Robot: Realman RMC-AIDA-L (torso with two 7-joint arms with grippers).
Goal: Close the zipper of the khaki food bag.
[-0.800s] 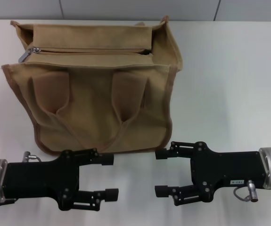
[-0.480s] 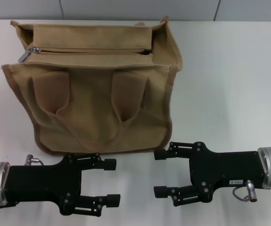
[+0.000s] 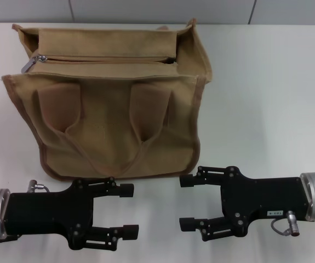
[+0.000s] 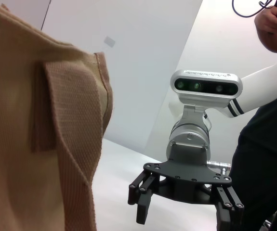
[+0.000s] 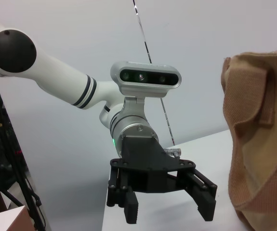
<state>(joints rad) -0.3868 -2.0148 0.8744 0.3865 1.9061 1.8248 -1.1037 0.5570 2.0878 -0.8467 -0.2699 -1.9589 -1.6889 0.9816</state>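
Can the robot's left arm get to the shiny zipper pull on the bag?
Probably yes. The open left gripper sits in front of the khaki food bag, and nothing covers the zipper pull at the top's left end.

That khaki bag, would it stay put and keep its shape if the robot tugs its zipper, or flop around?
The khaki food bag looks like soft canvas, so it would probably buckle. Its boxy form stands unaided, suggesting some stiffness. With both the left gripper and right gripper open and off it, a zipper tug might drag it.

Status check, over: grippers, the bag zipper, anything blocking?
Left gripper, right gripper: open, empty, near side of khaki food bag. Zipper untouched, pull tab at left end. Nothing in the way.
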